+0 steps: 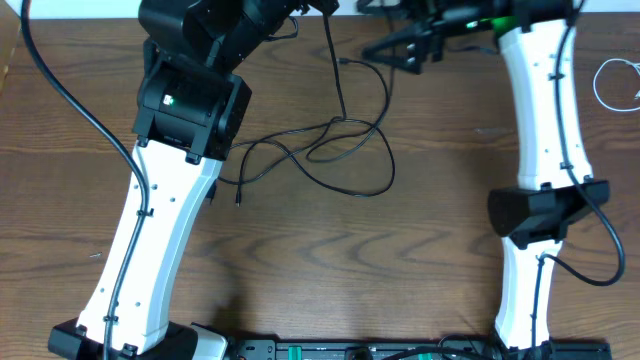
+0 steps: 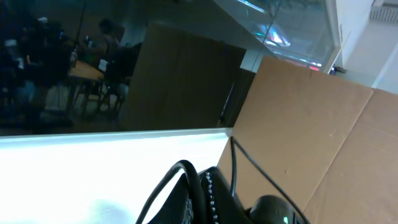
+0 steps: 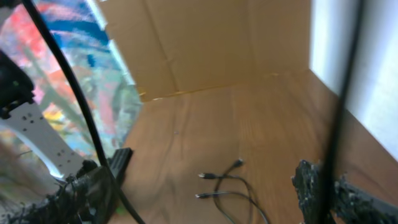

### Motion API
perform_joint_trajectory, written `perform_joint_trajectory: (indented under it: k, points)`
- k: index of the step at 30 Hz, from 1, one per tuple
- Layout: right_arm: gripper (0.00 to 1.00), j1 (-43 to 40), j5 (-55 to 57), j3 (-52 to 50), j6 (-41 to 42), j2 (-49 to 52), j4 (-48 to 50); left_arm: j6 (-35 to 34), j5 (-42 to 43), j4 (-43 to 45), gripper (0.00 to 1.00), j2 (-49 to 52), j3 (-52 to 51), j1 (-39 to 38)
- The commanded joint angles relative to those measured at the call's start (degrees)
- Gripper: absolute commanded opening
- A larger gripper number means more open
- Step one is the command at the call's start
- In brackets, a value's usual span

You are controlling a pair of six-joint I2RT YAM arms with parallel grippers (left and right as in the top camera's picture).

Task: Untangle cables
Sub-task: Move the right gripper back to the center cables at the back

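Observation:
The black cable (image 1: pixel 350 150) lies in loose loops on the wooden table, and one strand rises to the top edge by my left gripper (image 1: pixel 295 8). In the left wrist view the left gripper (image 2: pixel 200 196) has its fingers pressed together, with a black cord arching over them. My right gripper (image 1: pixel 395 52) hovers at the far side, pointing left, open and empty. In the right wrist view its fingers (image 3: pixel 208 177) are spread wide above the black cable's plug ends (image 3: pixel 214 180). The white cable (image 1: pixel 615 82) lies coiled at the far right edge.
The table (image 1: pixel 400 260) is brown wood. A white panel stands along its far side. Thick black arm cables run beside both white arms, on the left (image 1: pixel 80 110) and on the right (image 1: pixel 605 235).

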Motion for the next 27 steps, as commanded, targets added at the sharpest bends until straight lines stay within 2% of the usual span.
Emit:
perform_joint_trajectory:
  k: [1,9,12,20,21,22,25,26,27]
  points:
    - [0.88,3.69,-1.86,0.04,-2.67,-0.11,-0.46,-1.07,0.63,0.2,0.07,-1.27,0.68,0.11]
    - [0.82,8.63,-1.86,0.04,-2.6,-0.11,-1.16,-0.26,-6.4,-2.71,0.07,-1.22,0.68,3.74]
    - [0.76,9.94,-0.81,0.04,-2.34,-0.11,-1.16,-0.24,-6.47,-2.97,0.08,-1.05,0.68,4.57]
    - [0.7,10.97,0.5,0.04,-1.09,-0.11,-0.96,-0.83,-8.37,-2.51,0.07,-1.01,0.68,5.55]
    - [0.66,11.45,0.44,0.04,-1.07,-0.11,-0.63,-1.68,-8.37,-2.49,0.07,-1.01,0.68,5.49]
    - [0.59,11.98,0.83,0.04,-1.07,-0.11,-0.11,-2.64,-8.37,-2.49,0.08,-1.01,0.68,5.51]
    - [0.33,13.2,4.04,0.04,1.01,-0.11,2.01,-3.48,-8.39,-2.49,0.07,-1.01,0.68,5.51]
    - [0.19,13.38,5.6,0.04,3.15,-0.11,3.26,-3.45,-8.39,-2.54,0.08,-1.01,0.68,5.51]
    - [0.11,13.4,7.26,0.04,5.75,-0.11,4.76,-3.45,-8.39,-2.58,0.07,-1.01,0.68,5.51]
